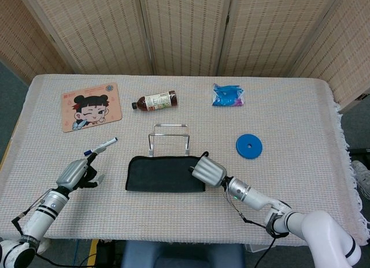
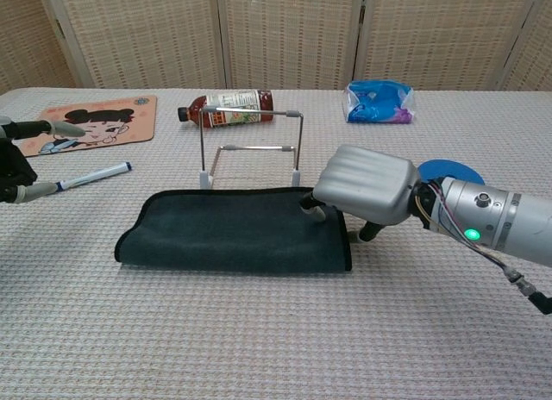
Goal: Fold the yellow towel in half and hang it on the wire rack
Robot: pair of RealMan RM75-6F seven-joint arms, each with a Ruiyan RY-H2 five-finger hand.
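The right hand (image 2: 366,186) lies knuckles-up at the right end of the folded dark towel (image 2: 233,229), its fingers (image 2: 309,203) curled down onto the cloth's edge, forearm stretching away to the right. The left hand (image 1: 78,174) hovers well left of the towel, fingers (image 2: 53,127) apart, holding nothing.
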